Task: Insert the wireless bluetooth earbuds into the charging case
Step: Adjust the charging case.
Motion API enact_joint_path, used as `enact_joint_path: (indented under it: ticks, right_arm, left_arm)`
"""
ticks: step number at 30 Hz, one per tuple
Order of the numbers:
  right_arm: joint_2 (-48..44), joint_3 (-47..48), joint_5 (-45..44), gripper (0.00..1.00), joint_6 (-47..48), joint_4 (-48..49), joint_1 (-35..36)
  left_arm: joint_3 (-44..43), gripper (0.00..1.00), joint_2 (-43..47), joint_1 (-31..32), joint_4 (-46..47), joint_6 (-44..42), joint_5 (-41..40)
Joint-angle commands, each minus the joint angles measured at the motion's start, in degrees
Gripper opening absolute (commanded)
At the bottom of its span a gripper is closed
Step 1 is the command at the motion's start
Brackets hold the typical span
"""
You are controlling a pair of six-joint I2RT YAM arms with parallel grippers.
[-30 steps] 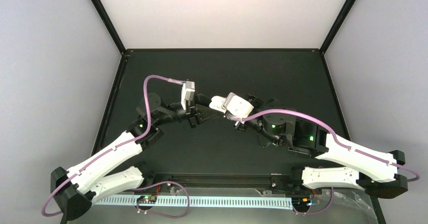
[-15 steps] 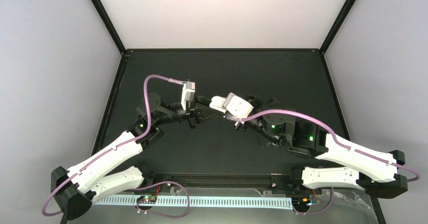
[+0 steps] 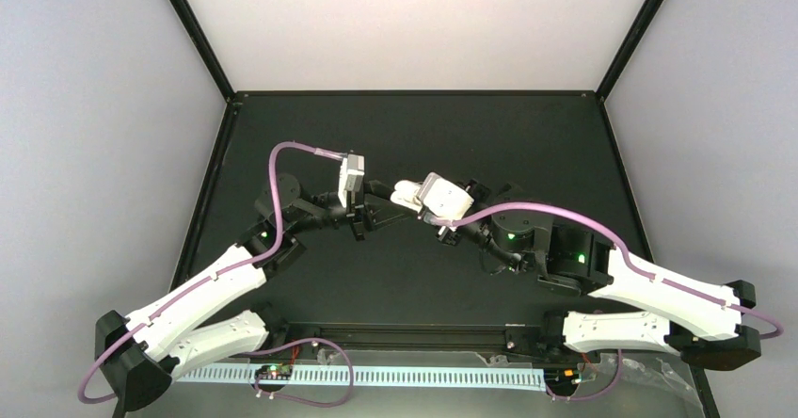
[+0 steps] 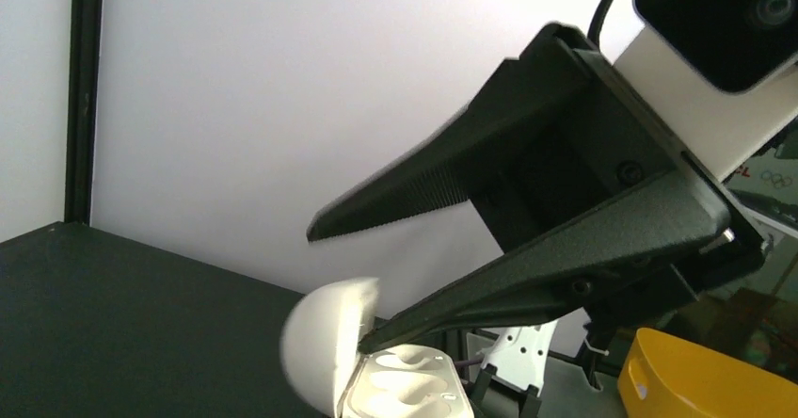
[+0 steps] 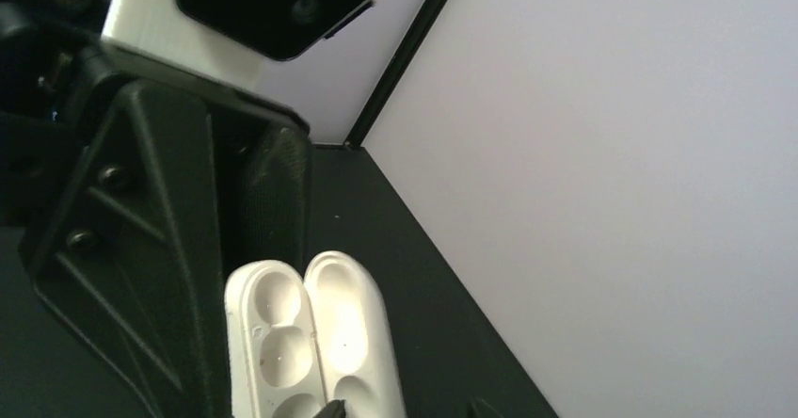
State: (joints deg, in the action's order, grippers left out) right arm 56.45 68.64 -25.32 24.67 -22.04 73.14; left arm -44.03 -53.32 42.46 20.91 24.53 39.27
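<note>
On the left, the left end effector (image 3: 384, 204) reaches in over the middle of the black worktop (image 3: 423, 126). It is clenched on the white case (image 5: 306, 343). Seen from the right wrist, one of its dark ribbed fingers (image 5: 273, 201) lies flat along the left side of the case, touching it.

The case sits right at the tip of this end effector, in the gap between the two arms. It appears to be held up off the worktop rather than lying on it. It is hinged open. The half against the left end effector shows round moulded hollows. The smooth domed lid (image 4: 325, 347) stands swung back beside that half.

Just to the right of the case, the right end effector (image 4: 337, 288) faces it from the other side and is released, its two black fingers spread in a wide V. The upper finger (image 4: 405, 197), ridged along its inner face, hangs above the lid without touching it. The lower finger (image 4: 527, 272) runs down to the case, its tip at the seam where lid and base meet. Whether it presses there or only comes very close, I cannot tell.

Farther right, behind the body of the right end effector, a rounded yellow object (image 4: 696, 380) shows at the edge of the left wrist view. It is well apart from the case.
</note>
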Motion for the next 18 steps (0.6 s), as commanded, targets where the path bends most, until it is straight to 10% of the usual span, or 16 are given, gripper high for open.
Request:
enact_joint_path:
  ticks: [1, 9, 18]
  right_arm:
    - [-1.49, 1.16, 1.77, 0.42, -3.13, 0.44, 0.45]
    - [-6.27, 3.0, 7.89, 0.78, -15.47, 2.35, -0.98]
    - [-8.17, -8.8, 15.59, 0.83, -42.65, 4.45, -23.01]
  left_arm:
    - [1.88, 0.02, 1.26, 0.09, 4.15, -3.01, 1.63]
    - [7.04, 0.02, 7.38, 0.09, 5.86, -9.26, 1.0]
    - [11.32, 0.01, 19.2, 0.13, 0.19, -13.09, -1.2]
